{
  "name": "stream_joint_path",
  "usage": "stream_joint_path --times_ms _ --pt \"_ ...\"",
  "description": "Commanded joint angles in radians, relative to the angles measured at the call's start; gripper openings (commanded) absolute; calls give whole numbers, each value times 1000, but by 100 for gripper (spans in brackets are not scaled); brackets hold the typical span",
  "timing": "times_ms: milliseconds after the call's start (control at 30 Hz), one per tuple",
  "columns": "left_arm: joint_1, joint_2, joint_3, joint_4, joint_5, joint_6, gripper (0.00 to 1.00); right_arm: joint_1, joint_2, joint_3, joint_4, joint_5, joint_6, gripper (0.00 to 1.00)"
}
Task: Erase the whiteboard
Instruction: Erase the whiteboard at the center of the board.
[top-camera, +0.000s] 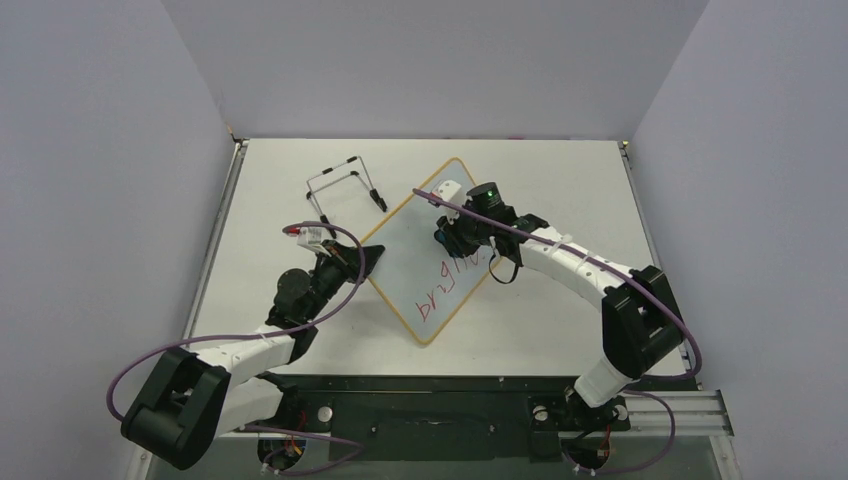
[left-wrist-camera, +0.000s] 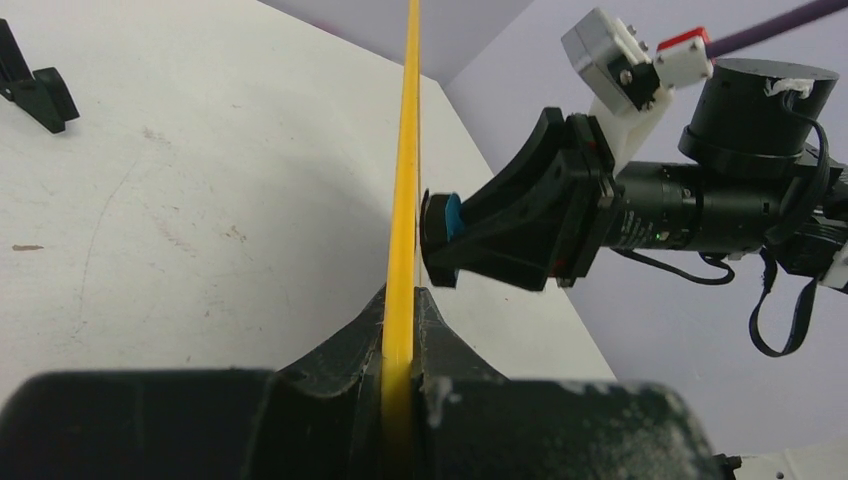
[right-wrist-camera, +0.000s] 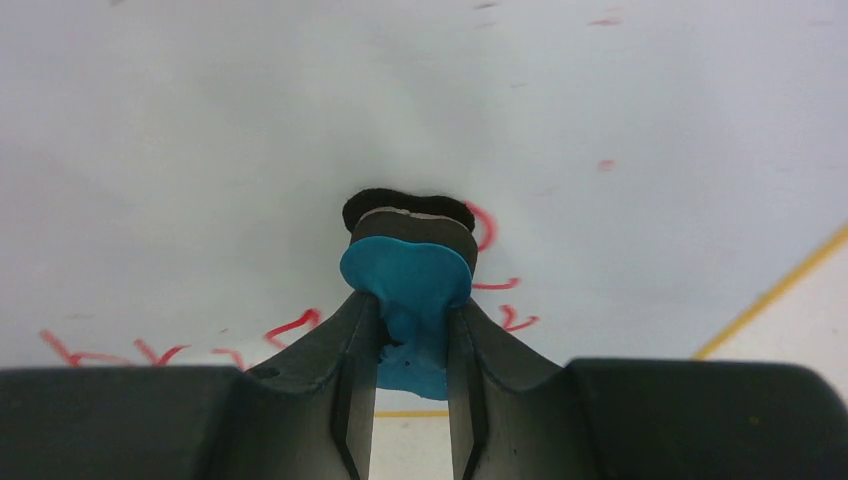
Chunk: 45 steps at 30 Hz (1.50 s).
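My left claw (left-wrist-camera: 400, 305) is clenched on the yellow rim of the whiteboard (top-camera: 415, 225), and the frame runs straight out from between my fingers. My right claw (right-wrist-camera: 410, 320) grasps a blue eraser (right-wrist-camera: 405, 275) with its dark pad against the board's white face just ahead. Red handwriting (right-wrist-camera: 290, 328) trails to either side of that pad. A wire stand (top-camera: 345, 185) sits beyond my left claw.

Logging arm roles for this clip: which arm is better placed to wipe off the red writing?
Right. The right claw is shut on the blue eraser, against the whiteboard beside the red writing. The left claw is clamped on the board's yellow frame, steadying it.
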Motion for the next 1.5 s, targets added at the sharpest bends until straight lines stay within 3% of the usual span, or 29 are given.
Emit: stream_joint_path --times_ms 0,133,333,533,833,1000,1233,1467 --pt "-23 7 14 87 67 2 0 -39 -50 -13 166 138 109 0" --pt "-26 5 15 85 66 2 0 -50 -7 27 85 161 73 0" --pt "-27 -1 18 77 57 8 0 -49 15 72 -81 -27 -78 0" --pt "-27 8 30 75 59 8 0 0 6 68 -105 -163 -144 0" --pt "-27 4 29 65 58 11 0 -60 -68 -25 174 111 140 0" --pt "-28 10 37 65 61 13 0 -94 -26 6 108 211 116 0" --pt "-29 10 44 62 63 16 0 -93 19 62 -84 -91 -86 0" --pt "-28 4 43 61 62 18 0 -7 9 62 -126 -192 -160 0"
